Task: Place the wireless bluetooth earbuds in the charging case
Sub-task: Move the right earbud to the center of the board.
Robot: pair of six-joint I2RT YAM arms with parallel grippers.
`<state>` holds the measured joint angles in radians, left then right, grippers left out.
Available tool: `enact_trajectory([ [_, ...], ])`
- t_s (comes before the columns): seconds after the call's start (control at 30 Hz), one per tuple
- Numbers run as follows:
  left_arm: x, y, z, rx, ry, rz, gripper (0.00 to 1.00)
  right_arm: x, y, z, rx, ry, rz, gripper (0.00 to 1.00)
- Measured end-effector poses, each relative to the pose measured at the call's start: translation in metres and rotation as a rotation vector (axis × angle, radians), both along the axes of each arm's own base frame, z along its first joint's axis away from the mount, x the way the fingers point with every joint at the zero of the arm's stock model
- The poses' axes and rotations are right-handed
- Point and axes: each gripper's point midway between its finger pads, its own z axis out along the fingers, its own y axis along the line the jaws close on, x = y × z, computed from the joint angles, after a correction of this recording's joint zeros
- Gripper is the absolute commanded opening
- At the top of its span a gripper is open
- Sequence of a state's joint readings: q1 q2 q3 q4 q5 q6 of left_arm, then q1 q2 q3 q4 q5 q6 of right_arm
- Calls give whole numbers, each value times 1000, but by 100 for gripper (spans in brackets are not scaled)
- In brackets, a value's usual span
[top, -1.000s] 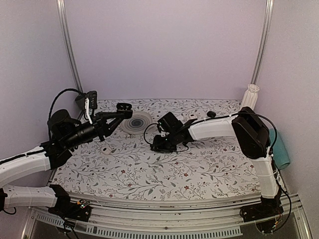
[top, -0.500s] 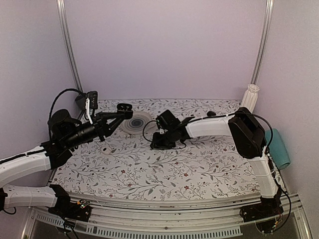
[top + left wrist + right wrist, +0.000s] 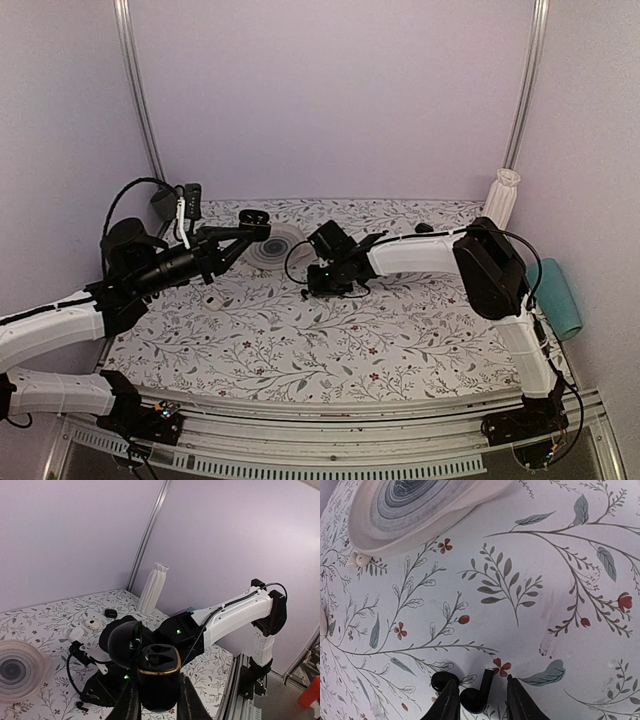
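Left gripper (image 3: 159,707) pinches the open charging case (image 3: 159,672), raised above the table (image 3: 535,570). Right gripper (image 3: 479,707) is down low, jaws spread around a black earbud (image 3: 471,698), second earbud (image 3: 442,680) just beside.

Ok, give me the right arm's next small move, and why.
Probably close the right gripper on the earbud: it lies on the table between the fingers, apparently not yet pinched. The left gripper holds the open charging case up, waiting.
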<state>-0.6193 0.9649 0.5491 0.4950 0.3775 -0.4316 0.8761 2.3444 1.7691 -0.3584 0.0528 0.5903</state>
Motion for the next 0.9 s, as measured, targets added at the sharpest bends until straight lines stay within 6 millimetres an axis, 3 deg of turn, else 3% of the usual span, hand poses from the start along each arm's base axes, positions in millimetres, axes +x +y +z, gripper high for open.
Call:
enact_trajectory([
  [0.73, 0, -1, -1, -1, 8, -7, 0, 1, -3, -3, -122, -73, 25, 33],
  [0.9, 0, -1, -1, -1, 8, -7, 0, 3, -3, -3, -130, -81, 26, 28],
])
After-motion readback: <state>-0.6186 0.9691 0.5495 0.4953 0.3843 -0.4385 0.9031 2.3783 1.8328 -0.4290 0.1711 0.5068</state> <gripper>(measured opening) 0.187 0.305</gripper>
